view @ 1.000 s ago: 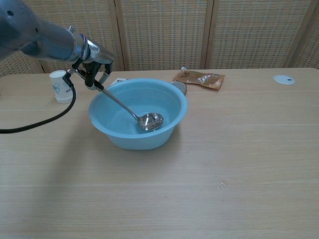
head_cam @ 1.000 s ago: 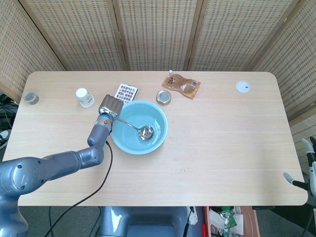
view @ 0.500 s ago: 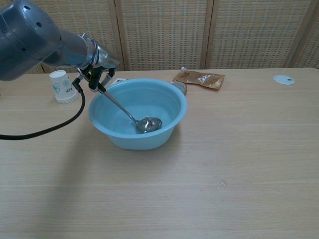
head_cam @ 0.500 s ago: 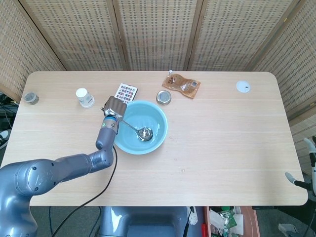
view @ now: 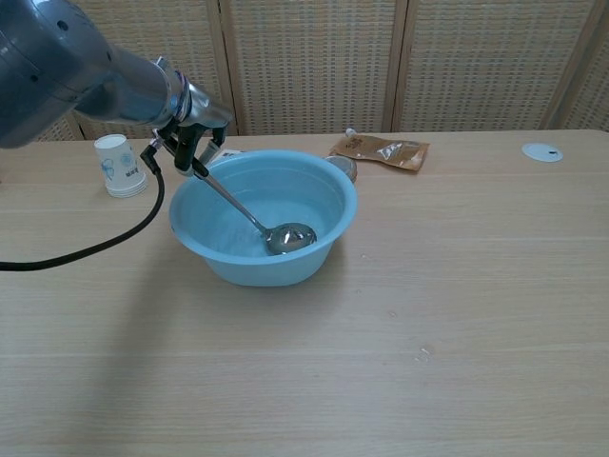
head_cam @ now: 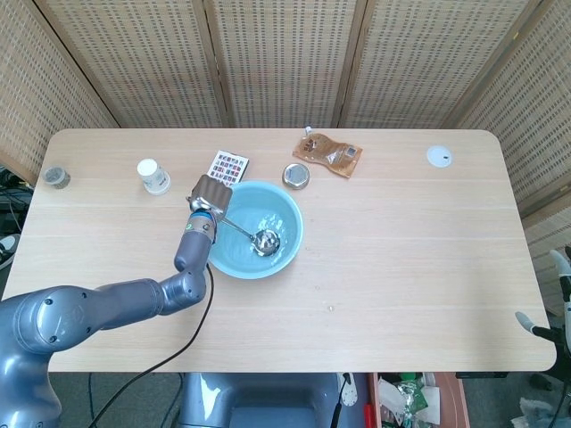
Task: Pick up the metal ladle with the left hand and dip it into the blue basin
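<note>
From my station, the paper cup (head_cam: 153,176) stands at the far left of the bench (head_cam: 401,267). Just beside the basin's far-left rim, my left hand (view: 186,133) has its fingers closed on the handle end of the metal ladle (view: 249,211). The handle slopes down over the rim; the ladle's bowl rests inside the blue basin (head_cam: 277,254), low on the floor. Risk: pushing the handle further could lever against the rim and tip or slide the basin. The right hand (head_cam: 560,299) sits at the far right edge; its fingers are open.
</note>
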Robot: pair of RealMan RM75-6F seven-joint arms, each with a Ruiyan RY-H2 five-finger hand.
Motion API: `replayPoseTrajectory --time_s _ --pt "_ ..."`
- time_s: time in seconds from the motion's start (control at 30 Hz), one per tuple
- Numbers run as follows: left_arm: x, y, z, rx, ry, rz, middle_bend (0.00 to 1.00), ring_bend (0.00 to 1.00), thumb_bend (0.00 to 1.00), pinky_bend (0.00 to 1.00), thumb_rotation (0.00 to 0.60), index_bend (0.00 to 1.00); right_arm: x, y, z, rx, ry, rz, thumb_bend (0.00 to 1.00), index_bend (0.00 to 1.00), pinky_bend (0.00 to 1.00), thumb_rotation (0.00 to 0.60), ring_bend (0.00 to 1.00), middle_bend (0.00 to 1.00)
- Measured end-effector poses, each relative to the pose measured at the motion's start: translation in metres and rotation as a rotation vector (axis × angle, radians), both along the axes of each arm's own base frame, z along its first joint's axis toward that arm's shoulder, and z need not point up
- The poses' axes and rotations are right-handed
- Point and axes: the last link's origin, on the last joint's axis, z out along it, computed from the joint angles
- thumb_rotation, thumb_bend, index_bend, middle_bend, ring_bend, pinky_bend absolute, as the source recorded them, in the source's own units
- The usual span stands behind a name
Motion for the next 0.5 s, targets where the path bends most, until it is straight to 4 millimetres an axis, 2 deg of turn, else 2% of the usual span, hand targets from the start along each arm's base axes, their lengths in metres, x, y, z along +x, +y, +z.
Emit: replayPoseTrajectory --time_s 0.5 --pt "0.013 0.0 0.045 -0.001 -0.198 0.025 1.0 1.0 0.71 1.0 0.6 1.0 0.0 -0.001 -0.004 0.011 0.009 -0.005 0.0 0.0 0.0 0.6 0.0 0.0"
